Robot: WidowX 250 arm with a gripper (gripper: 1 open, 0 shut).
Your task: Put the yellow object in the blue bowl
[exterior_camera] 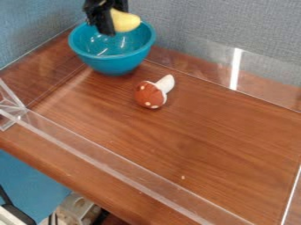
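The blue bowl stands at the back left of the wooden table. My black gripper hangs over the bowl's far side, partly cut off by the top edge of the frame. It is shut on the yellow object, which sticks out to the right of the fingers just above the bowl's far rim. The inside of the bowl that shows holds nothing.
A red-capped mushroom with a white stem lies on the table just right of the bowl. Clear plastic walls run around the table's edges, with a low one along the front.
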